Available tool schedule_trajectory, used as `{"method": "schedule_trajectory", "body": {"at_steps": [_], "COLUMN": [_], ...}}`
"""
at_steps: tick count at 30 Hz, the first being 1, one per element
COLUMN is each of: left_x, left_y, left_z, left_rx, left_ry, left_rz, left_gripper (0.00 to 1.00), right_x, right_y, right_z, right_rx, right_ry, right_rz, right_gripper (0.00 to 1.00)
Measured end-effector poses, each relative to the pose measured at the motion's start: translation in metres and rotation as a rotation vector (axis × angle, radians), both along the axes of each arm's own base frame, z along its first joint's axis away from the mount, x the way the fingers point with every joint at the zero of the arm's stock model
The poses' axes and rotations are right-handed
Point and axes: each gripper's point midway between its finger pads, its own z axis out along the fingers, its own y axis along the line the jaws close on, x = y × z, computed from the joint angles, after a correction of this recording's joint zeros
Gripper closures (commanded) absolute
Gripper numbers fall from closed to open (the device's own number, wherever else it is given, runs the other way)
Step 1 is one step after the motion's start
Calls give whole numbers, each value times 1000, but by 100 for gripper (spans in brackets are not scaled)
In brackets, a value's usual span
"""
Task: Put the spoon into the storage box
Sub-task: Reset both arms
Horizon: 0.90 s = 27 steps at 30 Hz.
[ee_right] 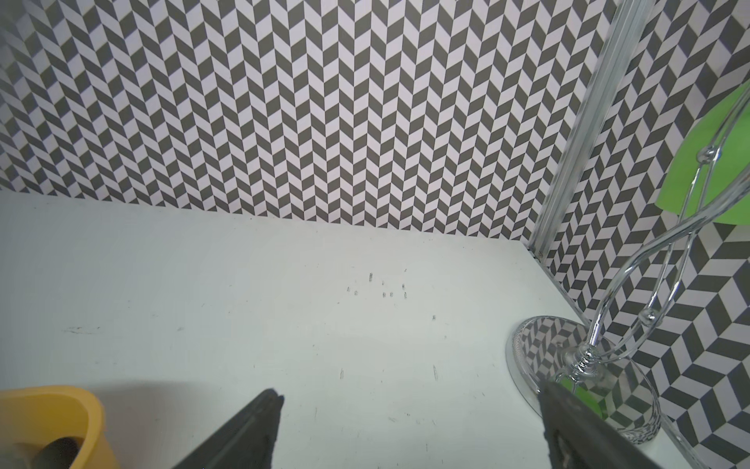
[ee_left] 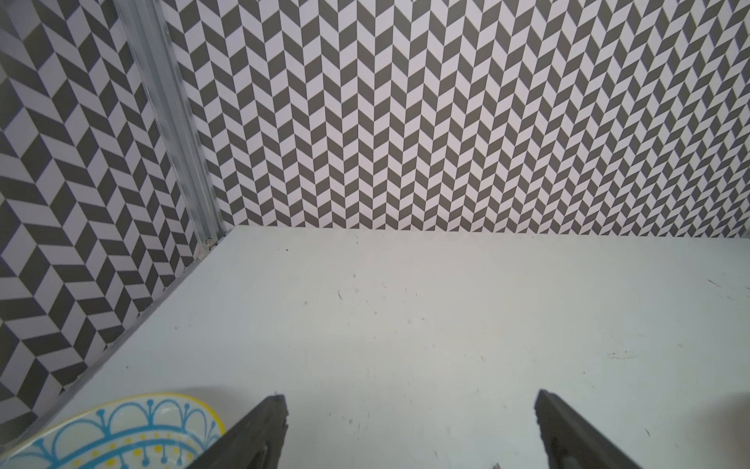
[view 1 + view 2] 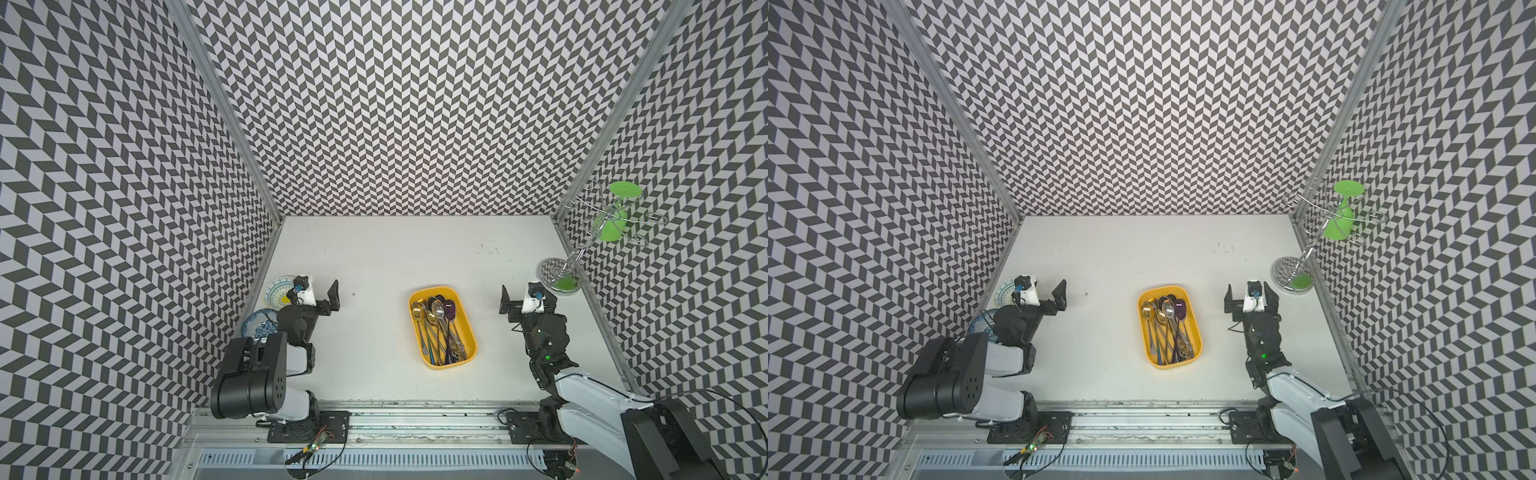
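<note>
Spoons [image 3: 436,328] fill the storage box [image 3: 466,322]; left pincer [image 2: 410,400] and right pincer [image 1: 410,394] gape wide, empty.

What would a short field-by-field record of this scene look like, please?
storage box: yellow tray, mid-table between the arms
spoons: several piled inside the box, bowls toward the back wall
left gripper: open, empty, over bare table
right gripper: open, empty, over bare table
plates: yellow-rimmed plate and blue plate, beside the left arm
stand: chrome, far right, green glass hanging on it
spoon outside box: none visible
</note>
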Motion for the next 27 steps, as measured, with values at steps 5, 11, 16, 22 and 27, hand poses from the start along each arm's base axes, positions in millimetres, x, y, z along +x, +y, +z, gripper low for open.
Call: {"method": "schedule_trajectory", "body": {"at_steps": [5, 11, 16, 22, 27], "left_x": [8, 29, 30, 30, 30], "left_y": [-3, -9, -5, -2, 0], "left_z": [-1, 15, 10, 8, 8], "left_rx": [9, 33, 48, 53, 55], "left_ry": [-13, -39, -19, -11, -9], "left_rz": [19, 72, 104, 122, 129], "left_gripper": [1, 1, 1, 1, 1], "right_x": [2, 6, 9, 9, 9], "right_y": [-7, -8, -7, -7, -7], "right_z": [2, -3, -6, -1, 0], "right_rx": [22, 41, 52, 61, 65], "right_ry": [-28, -28, -27, -47, -53], "right_rz": [-9, -2, 6, 15, 16], "right_gripper": [0, 0, 0, 0, 0]}}
